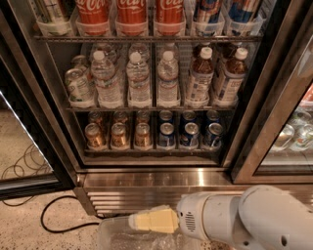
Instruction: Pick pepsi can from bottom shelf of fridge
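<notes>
Dark-blue with silver top: pepsi can (190,134), middle one of three alike in the front row, right half of the bottom shelf (151,152) of the fridge (146,178). Stands upright, long axis vertical, lid and pull tab facing up, label facing out to the front. Sits between two matching blue cans, close on either side, with more blue cans lined up behind. Gold-brown cans (119,135) on the left half of the same rack, also upright, three at the front with more behind.

One rack up: clear water bottles (139,78) with white caps, then brown tea bottles (200,80) to the right of them. Top rack: red Coca-Cola cans (131,10), cut off by the upper edge of the camera view.

Below the racks, ribbed stainless base panel, reflective.

Gripper (149,220) low in the camera view, pale yellow, pointing left, out in front of the base panel and well below the bottom shelf. Well apart from the pepsi can, touching nothing on the racks. Hangs over the rim of a clear plastic bin (113,233). Cannot tell whether jaws are apart or together. White arm (264,219) fills the lower right corner.

Black cable (54,220) looped on the speckled floor (19,146) at lower left.
</notes>
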Action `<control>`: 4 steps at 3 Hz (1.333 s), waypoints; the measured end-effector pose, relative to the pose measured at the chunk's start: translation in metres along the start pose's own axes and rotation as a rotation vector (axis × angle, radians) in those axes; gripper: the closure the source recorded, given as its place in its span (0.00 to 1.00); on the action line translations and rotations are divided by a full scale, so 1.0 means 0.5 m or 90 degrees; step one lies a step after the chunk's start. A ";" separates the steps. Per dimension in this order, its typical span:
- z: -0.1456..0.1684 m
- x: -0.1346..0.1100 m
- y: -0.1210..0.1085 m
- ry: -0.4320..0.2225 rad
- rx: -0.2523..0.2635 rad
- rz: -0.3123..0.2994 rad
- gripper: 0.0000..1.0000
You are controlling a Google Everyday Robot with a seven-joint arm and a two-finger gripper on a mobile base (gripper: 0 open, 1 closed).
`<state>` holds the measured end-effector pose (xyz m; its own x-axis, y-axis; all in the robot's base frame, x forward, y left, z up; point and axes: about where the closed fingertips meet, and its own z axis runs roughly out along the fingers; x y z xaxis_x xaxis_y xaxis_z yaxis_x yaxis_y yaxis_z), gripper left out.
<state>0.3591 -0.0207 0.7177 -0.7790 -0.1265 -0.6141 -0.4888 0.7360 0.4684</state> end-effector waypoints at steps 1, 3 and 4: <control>0.075 -0.021 -0.025 -0.049 -0.003 0.068 0.00; 0.162 -0.079 -0.259 -0.093 0.147 0.112 0.00; 0.169 -0.093 -0.291 -0.091 0.169 0.103 0.00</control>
<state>0.4995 -0.0657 0.6243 -0.7662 0.0867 -0.6367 -0.2297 0.8884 0.3974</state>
